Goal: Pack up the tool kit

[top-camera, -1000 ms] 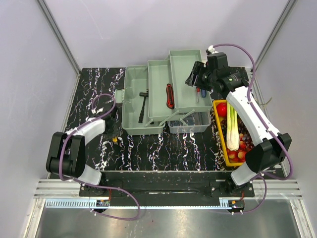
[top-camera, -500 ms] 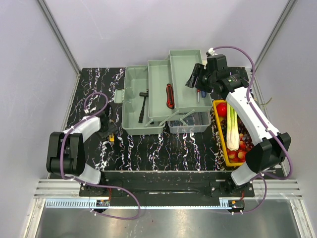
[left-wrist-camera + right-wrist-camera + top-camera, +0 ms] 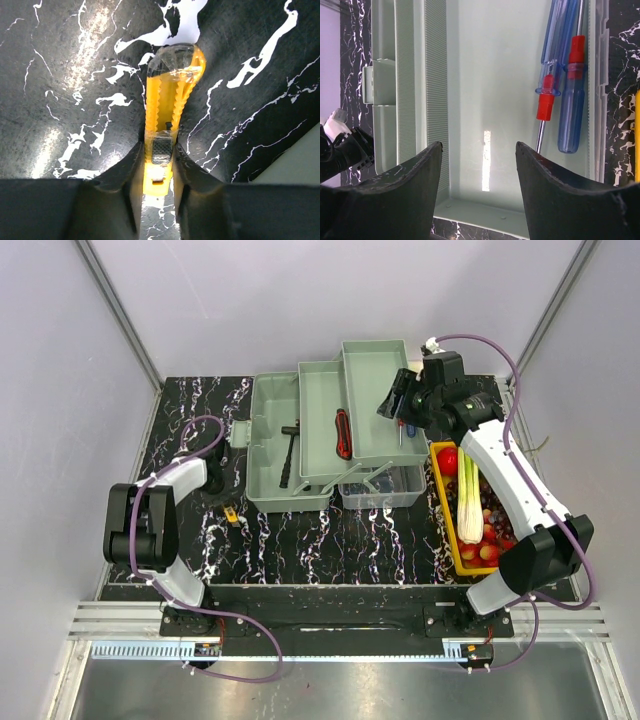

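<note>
Utility knife (image 3: 169, 110), yellow, is pinched at its near end between the closed jaws of the left gripper (image 3: 159, 156), with most of its length sticking out ahead of them over the black marbled table (image 3: 60, 75). The right gripper (image 3: 480, 165) is held with jaws spread wide and empty above a pale green tray (image 3: 490, 75) of the tool kit (image 3: 265, 410), where two screwdrivers (image 3: 571, 120) are seen ahead and right of the gap. Gripped so near its end, the knife could be swung or slipped loose while carried to the kit, which lies right of those jaws.
</note>
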`<move>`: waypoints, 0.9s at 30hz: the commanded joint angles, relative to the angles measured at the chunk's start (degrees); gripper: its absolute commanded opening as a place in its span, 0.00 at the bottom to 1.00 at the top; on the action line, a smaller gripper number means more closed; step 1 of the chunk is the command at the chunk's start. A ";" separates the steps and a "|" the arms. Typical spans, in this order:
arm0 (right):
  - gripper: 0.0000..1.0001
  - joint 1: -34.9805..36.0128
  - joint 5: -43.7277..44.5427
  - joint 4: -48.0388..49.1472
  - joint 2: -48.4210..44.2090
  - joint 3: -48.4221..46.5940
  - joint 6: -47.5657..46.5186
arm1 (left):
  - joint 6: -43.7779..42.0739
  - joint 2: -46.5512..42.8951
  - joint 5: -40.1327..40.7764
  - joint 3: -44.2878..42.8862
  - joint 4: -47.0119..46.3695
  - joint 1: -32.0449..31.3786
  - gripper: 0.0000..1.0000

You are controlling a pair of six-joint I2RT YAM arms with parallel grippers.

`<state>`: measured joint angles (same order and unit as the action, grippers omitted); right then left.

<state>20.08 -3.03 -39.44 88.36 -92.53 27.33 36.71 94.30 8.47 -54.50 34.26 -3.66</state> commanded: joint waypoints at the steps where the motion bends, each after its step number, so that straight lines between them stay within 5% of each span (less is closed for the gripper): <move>1: 0.66 -0.30 -2.59 2.79 -2.49 0.42 -0.08 | -1.29 0.27 -1.44 -1.84 1.68 0.41 0.13; 5: 0.68 -0.39 -5.23 3.93 -3.19 1.21 -1.84 | -1.47 -1.40 -0.21 -3.06 3.79 1.37 0.00; 10: 0.82 -0.30 -11.38 9.63 -6.96 5.77 -4.13 | -1.47 -7.10 1.72 -7.71 8.26 2.60 0.00; 17: 0.87 -0.39 -15.96 13.43 -7.50 6.93 -3.60 | -0.32 -16.68 -0.21 -15.89 12.76 3.57 0.00; 27: 0.87 -0.39 -12.89 13.60 -7.76 6.49 -3.08 | -1.81 -21.80 -15.30 -25.20 9.60 1.91 0.00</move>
<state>19.97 -17.45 -28.25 82.15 -85.25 24.43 36.23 73.32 2.46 -74.61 46.76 -0.43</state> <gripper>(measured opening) 0.864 0.290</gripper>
